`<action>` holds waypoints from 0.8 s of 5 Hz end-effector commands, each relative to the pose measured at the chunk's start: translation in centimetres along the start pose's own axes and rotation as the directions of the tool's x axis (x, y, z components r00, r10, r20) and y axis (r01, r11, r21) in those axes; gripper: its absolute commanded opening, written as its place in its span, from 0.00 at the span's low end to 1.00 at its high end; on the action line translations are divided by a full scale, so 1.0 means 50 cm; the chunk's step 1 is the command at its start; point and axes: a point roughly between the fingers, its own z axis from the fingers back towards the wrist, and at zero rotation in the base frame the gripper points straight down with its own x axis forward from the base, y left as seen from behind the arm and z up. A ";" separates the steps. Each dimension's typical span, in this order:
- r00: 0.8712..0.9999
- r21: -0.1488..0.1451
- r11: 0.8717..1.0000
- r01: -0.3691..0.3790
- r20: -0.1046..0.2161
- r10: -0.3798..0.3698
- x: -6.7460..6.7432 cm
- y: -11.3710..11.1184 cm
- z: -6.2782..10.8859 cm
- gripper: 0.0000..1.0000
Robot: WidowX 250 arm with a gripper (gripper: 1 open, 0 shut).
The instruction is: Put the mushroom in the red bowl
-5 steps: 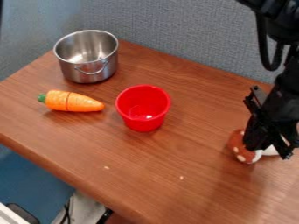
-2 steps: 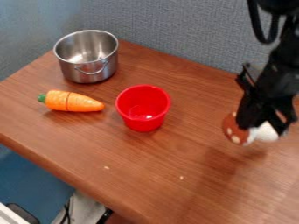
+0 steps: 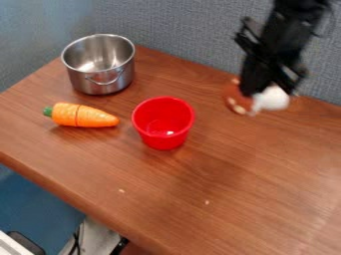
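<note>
The red bowl stands upright near the middle of the wooden table, with nothing visible inside. My gripper hangs in the air to the bowl's upper right, shut on the mushroom. The mushroom's cream stem points right and its reddish-brown cap shows at the left. It is lifted well off the table, level with the table's back edge.
An orange carrot with a green top lies left of the bowl. A shiny steel pot stands at the back left. The wooden table ends close at the front and left, with a grey wall behind.
My gripper has risen from the table's right side with the mushroom in it and moved left and toward the back, closer to the red bowl.
</note>
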 end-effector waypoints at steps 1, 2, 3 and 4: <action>0.992 0.026 0.993 -0.117 0.048 0.116 -0.038 0.081 0.026 0.00; 0.977 0.009 0.977 -0.212 0.022 0.211 -0.070 0.124 -0.002 0.00; 0.966 -0.008 0.966 -0.258 0.006 0.258 -0.089 0.135 -0.032 0.00; 0.961 -0.035 0.961 -0.275 0.016 0.276 -0.091 0.125 -0.048 0.00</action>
